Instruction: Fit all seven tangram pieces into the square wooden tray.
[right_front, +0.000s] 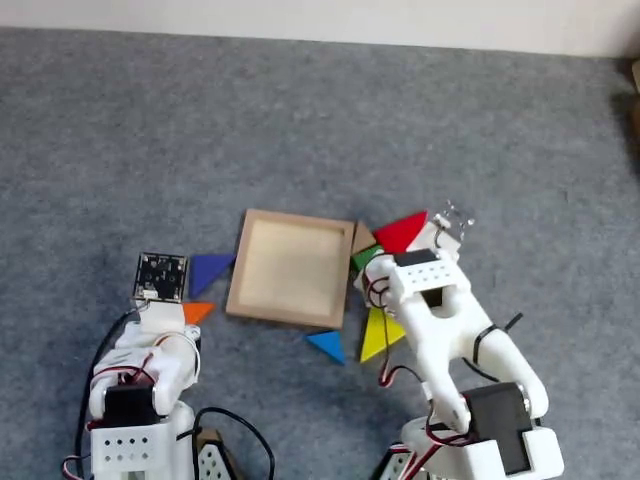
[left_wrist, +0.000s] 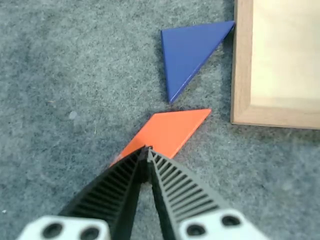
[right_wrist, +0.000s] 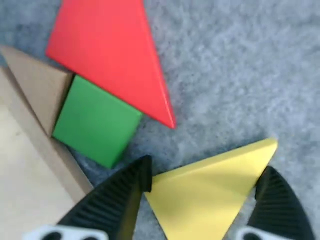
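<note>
- right claw (right_wrist: 206, 174) spread, a finger off each end of the yellow triangle (right_wrist: 207, 200) edge; not squeezing yet
- tray (right_front: 285, 316) lies just beside it, past the green square (right_wrist: 97, 120)
- left claw (left_wrist: 147, 151) pressed together, tip on orange piece (left_wrist: 172, 131), other side of tray

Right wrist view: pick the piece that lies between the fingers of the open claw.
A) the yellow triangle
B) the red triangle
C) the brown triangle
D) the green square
A: the yellow triangle lies between the spread fingers of the right claw; the red triangle and green square sit beyond its tips.
</note>
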